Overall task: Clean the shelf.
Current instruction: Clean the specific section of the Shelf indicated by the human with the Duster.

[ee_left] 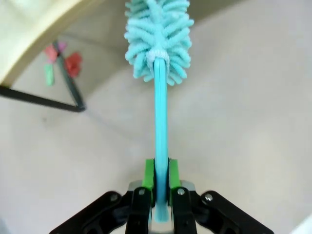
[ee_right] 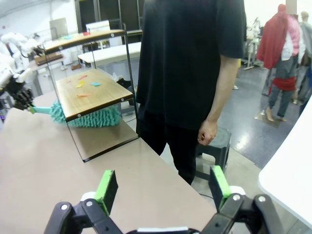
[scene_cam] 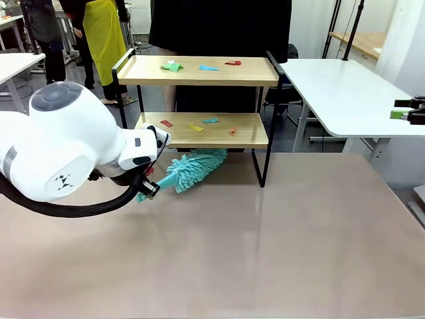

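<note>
The left gripper point(ee_left: 161, 171) has its jaws pinched tight on the thin handle of a teal duster point(ee_left: 158, 44), which runs straight out from the green pads to its fluffy head. That head is held above the counter point(scene_cam: 279, 252), tucked under the lower board of the shelf point(scene_cam: 255, 138) near its middle. The shelf stands at the counter's far edge just ahead of these jaws, long axis left to right, open front toward the robot. The front view shows coloured scraps point(scene_cam: 172, 66) on both boards. The left wrist view adds red and green bits point(ee_left: 73, 63) by the black foot bar (the counter, it seems). The right gripper point(ee_right: 163, 187) holds its jaws wide and empty, well apart from the shelf, with a person point(ee_right: 190, 63) in black beside it.
</note>
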